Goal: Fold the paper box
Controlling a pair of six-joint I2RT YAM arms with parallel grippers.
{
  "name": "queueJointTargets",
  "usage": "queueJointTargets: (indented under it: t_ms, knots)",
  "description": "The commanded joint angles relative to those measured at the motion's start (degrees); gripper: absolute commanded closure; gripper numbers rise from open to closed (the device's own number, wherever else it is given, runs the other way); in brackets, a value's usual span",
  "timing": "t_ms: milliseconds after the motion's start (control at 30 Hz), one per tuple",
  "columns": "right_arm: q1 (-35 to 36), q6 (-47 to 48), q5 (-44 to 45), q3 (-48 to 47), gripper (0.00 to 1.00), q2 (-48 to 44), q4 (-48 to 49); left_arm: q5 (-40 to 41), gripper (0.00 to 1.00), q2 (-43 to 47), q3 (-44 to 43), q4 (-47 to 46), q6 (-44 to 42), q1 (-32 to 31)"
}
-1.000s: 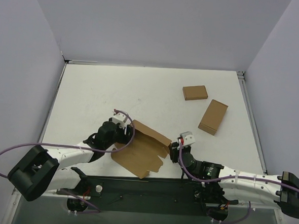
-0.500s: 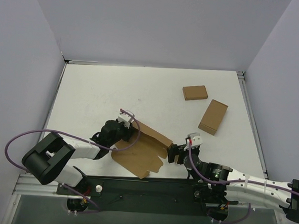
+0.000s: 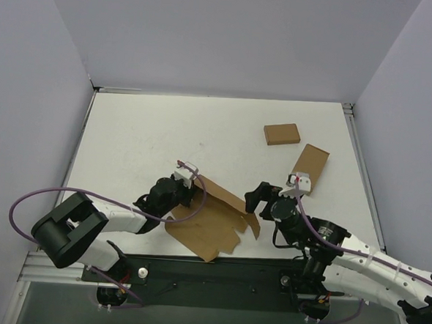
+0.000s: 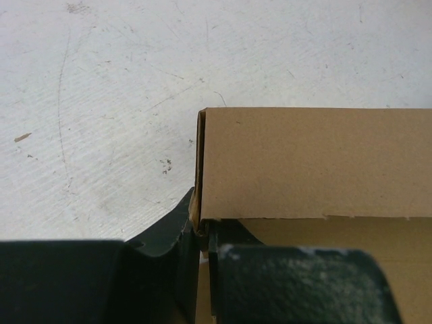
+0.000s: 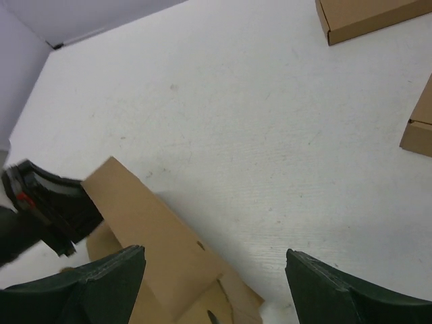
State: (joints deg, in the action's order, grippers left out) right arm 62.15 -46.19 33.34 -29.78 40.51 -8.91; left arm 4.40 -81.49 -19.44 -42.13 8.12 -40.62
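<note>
The paper box (image 3: 208,224) is found at the near middle of the table (image 3: 144,135), between the two arms. It is only partly formed: the base panel is laid flat, and one long wall (image 3: 221,194) along the far side is stood up. Nothing is seen lying in it.

The left gripper (image 3: 187,192) is closed on the left end of that raised wall. In the left wrist view the wall's end is seen pinched between the two dark fingers (image 4: 162,236).

The right gripper (image 3: 259,198) is held just beside the right end of the box with its jaws spread wide, and nothing is gripped by it. In the right wrist view the cardboard is seen below and between the parted fingers (image 5: 101,277).

A smaller brown box (image 3: 281,134) and a second brown box (image 3: 308,169) are set near each other at the far right of the table, well apart from the paper box. Both are closed, so what they hold cannot be told.
</note>
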Motion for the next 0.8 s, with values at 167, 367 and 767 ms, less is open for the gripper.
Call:
queueJointTargets:
  t_ms: [167, 367, 767]
  knots:
    - [-15.2, -17.6, -20.8, -10.6, 0.14, 10.4, -5.2, 15.5, 0.97, 3.2, 0.1, 1.3, 0.4, -4.5]
    - [-16.2, -21.2, -24.7, -12.1, 0.20, 14.7, -2.8, 19.6, 0.98, 2.9, -1.0, 2.8, 0.2, -6.0]
    - [-15.1, -21.6, -27.6, -13.8, 0.35, 22.6, 4.3, 21.0, 0.98, 4.6, -0.5, 3.4, 1.0, -6.1]
